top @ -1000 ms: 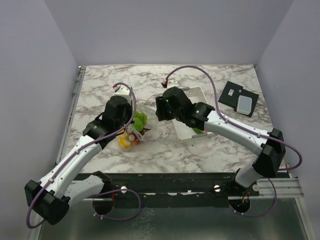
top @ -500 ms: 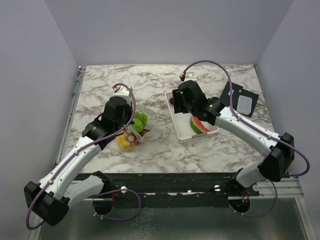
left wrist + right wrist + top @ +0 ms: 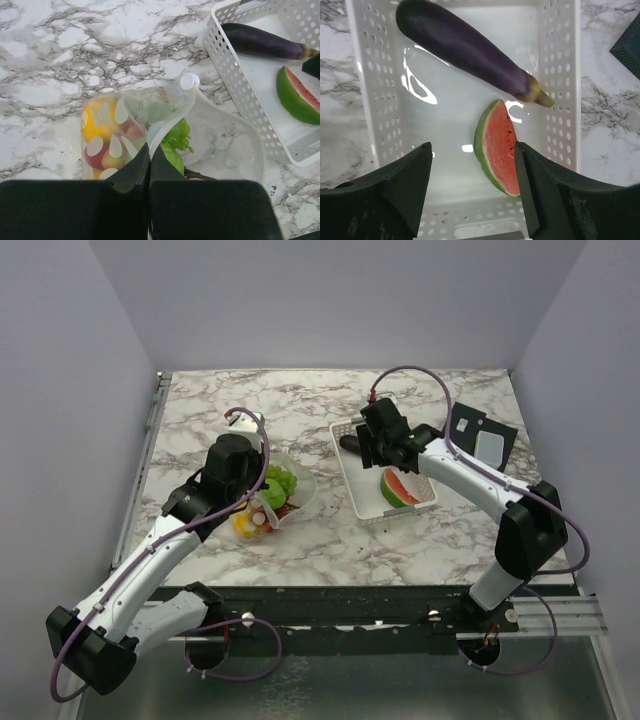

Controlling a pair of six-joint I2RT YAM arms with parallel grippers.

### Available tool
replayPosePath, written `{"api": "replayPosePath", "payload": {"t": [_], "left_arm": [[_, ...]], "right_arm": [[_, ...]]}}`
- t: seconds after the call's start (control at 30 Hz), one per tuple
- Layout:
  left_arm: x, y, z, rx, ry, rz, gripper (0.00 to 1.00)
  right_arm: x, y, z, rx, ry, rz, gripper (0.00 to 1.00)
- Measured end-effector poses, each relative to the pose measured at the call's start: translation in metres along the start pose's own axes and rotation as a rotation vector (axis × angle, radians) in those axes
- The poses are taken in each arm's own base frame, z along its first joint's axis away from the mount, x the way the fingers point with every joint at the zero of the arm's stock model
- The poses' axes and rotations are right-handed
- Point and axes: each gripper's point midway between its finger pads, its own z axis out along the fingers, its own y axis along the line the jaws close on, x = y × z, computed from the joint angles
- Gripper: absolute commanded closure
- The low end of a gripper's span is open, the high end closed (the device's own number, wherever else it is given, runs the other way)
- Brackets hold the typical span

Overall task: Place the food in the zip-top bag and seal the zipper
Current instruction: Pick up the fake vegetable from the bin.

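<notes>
The zip-top bag (image 3: 150,107) lies on the marble left of the basket, its mouth gaping toward the right. Yellow (image 3: 95,125), red (image 3: 97,156) and green pieces (image 3: 176,146) of the food show through it. My left gripper (image 3: 149,152) is shut on the bag's upper mouth edge; in the top view it (image 3: 262,480) sits over the bag (image 3: 290,485). The zipper is too faint to make out. My right gripper (image 3: 472,147) hangs open above the basket, its fingers either side of the watermelon slice (image 3: 497,147). The dark purple eggplant (image 3: 470,50) lies beyond, at the basket's far end (image 3: 350,443).
The white perforated basket (image 3: 375,100) stands right of centre (image 3: 350,480). A black flat item with a pale panel (image 3: 480,437) lies at the far right. Grey walls enclose the table on three sides.
My right arm has swung right, from beside the bag to over the basket, with its jaws spreading wider. The left gripper keeps its pinch on the bag.
</notes>
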Motion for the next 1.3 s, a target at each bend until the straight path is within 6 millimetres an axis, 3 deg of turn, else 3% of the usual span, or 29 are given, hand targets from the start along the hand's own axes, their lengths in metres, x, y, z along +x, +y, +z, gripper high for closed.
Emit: {"api": "replayPosePath", "payload": {"t": [0.27,0.43,0.67,1.0,1.3], "left_arm": [[0.0,-0.001,-0.001,0.006,-0.001,-0.001,1.0],[0.0,-0.001,-0.001,0.01,0.0,-0.001,1.0],[0.001,-0.002,-0.001,0.013,0.001,-0.001,1.0],[0.001,-0.002,-0.001,0.015,0.001,-0.001,1.0],[0.001,-0.003,-0.001,0.016,0.002,-0.001,1.0]], "right_arm": [[0.036,-0.013,0.052,0.039,0.154,-0.104,0.22],[0.035,-0.019,0.074,0.043,0.186,-0.129,0.2],[0.02,-0.031,0.086,0.045,0.175,-0.137,0.19],[0.046,-0.035,0.115,0.024,0.266,-0.144,0.19],[0.052,-0.028,0.118,-0.016,0.285,-0.14,0.27]]}}
